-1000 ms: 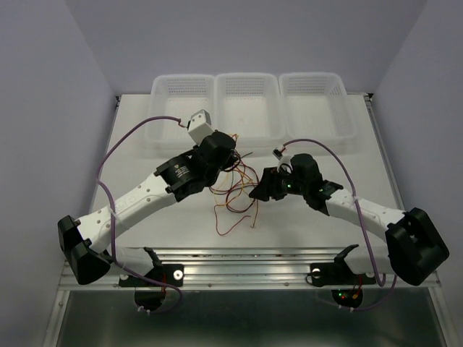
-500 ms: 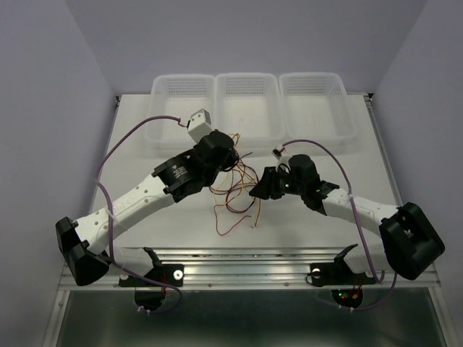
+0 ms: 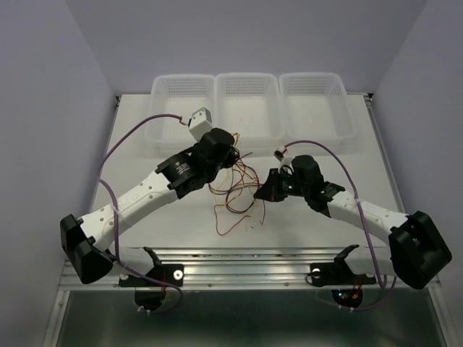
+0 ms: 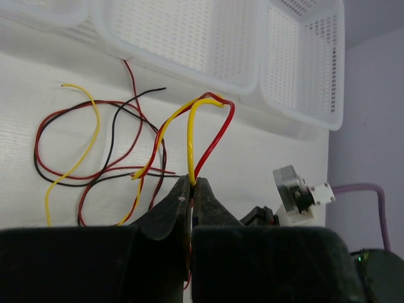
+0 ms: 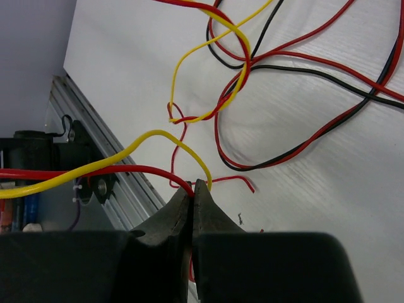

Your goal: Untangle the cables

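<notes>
The cables point(image 3: 235, 194), thin red, yellow and black wires, lie in a loose tangle on the white table between both arms. My left gripper point(image 3: 230, 156) hangs over the tangle's far side. In the left wrist view this gripper point(image 4: 191, 183) is pinched on a yellow wire point(image 4: 190, 145) and a red wire point(image 4: 218, 134) that arch up from its tips. My right gripper point(image 3: 259, 194) is at the tangle's right edge. In the right wrist view that gripper point(image 5: 194, 184) is shut on a red wire point(image 5: 126, 169), and a yellow wire point(image 5: 113, 160) loops right beside its tips.
Three white mesh baskets point(image 3: 183, 81) point(image 3: 248, 78) point(image 3: 312, 78) stand in a row along the back of the table. A metal rail point(image 3: 246, 264) runs along the near edge, close behind the right gripper in its wrist view point(image 5: 76, 120). Purple arm cables arc over both sides.
My right gripper has closed on the red wire and shifted slightly right. The left arm has edged a little to the right, still pinching its wires.
</notes>
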Available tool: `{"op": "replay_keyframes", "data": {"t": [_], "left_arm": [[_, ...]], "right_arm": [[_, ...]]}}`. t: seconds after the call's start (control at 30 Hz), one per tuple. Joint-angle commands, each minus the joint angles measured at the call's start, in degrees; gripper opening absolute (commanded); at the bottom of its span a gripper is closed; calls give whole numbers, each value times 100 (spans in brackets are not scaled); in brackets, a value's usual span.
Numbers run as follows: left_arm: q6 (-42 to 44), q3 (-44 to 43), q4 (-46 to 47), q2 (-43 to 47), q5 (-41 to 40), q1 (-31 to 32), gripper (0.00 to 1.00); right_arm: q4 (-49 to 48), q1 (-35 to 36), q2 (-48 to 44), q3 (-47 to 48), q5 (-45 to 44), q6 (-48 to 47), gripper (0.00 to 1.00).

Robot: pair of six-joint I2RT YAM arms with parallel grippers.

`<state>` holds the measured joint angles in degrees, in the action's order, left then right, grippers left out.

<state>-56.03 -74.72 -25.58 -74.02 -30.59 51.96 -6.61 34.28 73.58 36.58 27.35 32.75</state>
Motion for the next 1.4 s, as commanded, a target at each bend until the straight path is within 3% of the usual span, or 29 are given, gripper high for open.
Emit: {"op": "replay_keyframes", "data": {"t": [0.0,0.03,0.07,0.13,0.17,0.23,0.27,0.33,0.6,0.73,1.07,1.37], "left_arm": [[372,142,386,-262,517,-354,23],[452,272,588,-375,754,-571,28],[479,343,677,-446,1182,-669,39],[759,527,983,-569,1537,-810,47],[873,589,1098,-596,1843,-828,59],[1164,773,1274,-579,2065,-863,71],[1208,835,1336,-544,2196,-863,86],[1305,1081,1494,-342,2276,-863,98],[1533,2399,2091,993,2803,-863,99],[2139,3419,3249,1722,3673,-855,99],[3484,4307,4886,2102,4939,-837,99],[4135,4457,5098,2181,4720,-828,99]], "right_arm": [[458,61,-502,174,305,-85,1],[511,61,-624,183,375,-41,1],[547,61,-678,183,437,3,1],[643,61,-748,201,490,64,1],[644,61,-784,244,499,82,1],[933,61,-766,297,464,178,1],[951,61,-740,315,464,222,1],[977,61,-696,376,481,267,1],[1127,61,-354,728,262,618,1],[1162,61,-230,886,525,688,1],[1689,61,-239,1430,1369,961,1],[1962,61,-318,1721,1826,1207,1]]}}
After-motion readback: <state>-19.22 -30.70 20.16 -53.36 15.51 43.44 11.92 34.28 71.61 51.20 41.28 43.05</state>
